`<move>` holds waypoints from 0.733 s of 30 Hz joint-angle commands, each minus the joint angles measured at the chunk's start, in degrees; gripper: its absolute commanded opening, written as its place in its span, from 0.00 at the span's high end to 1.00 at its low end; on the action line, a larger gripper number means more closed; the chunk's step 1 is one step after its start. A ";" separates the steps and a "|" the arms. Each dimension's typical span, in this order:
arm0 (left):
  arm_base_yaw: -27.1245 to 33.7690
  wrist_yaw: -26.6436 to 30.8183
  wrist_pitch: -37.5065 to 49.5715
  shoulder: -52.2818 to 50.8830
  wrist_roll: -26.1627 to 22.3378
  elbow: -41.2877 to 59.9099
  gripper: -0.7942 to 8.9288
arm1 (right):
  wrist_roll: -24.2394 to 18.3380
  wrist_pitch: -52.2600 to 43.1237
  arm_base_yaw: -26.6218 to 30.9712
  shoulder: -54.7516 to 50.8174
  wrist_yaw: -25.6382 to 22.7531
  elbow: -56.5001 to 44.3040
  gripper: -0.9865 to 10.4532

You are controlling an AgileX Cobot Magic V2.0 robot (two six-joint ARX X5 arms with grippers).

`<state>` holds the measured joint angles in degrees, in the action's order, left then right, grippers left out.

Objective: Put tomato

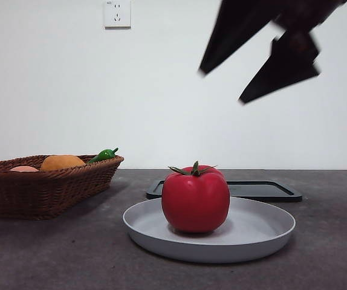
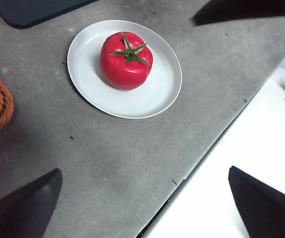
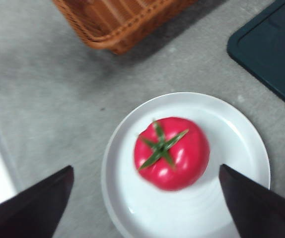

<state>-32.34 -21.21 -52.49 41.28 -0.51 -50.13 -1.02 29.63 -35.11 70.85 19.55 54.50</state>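
The glossy red tomato [image 1: 195, 199] with a green calyx sits upright on a round grey plate [image 1: 270, 232] at the table's middle. It also shows in the left wrist view [image 2: 126, 60] and the right wrist view [image 3: 171, 152], on the plate [image 2: 83, 64] [image 3: 247, 139]. My right gripper [image 3: 146, 168] is open and empty, above and to the right of the tomato, clear of it. In the front view it hangs high at the upper right [image 1: 222, 87]. My left gripper [image 2: 144, 170] is open and empty, farther back over the table's front edge.
A wicker basket [image 1: 40, 187] stands at the left with an orange fruit [image 1: 61, 162], a pale pinkish fruit [image 1: 23, 169] and a green pepper [image 1: 104, 155]. A dark flat tray [image 1: 264, 190] lies behind the plate.
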 commanded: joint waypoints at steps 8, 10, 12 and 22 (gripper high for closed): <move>-0.31 -0.28 0.70 0.24 0.15 -0.94 0.34 | 0.59 -8.76 -3.32 13.03 -3.58 1.01 0.47; -0.31 -0.28 0.68 0.24 0.15 -0.94 0.34 | 0.63 -10.03 -3.63 15.06 -4.50 1.01 0.46; -0.31 -0.28 0.70 0.24 0.15 -0.94 0.34 | 0.63 -10.88 -3.82 16.76 -5.53 1.01 0.46; -0.31 -0.28 0.68 0.26 0.15 -0.94 0.35 | 1.03 -13.77 -4.24 22.64 -6.14 1.01 0.44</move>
<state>-32.34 -21.21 -52.49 41.28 -0.51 -50.13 -0.82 16.40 -38.74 91.92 13.45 54.50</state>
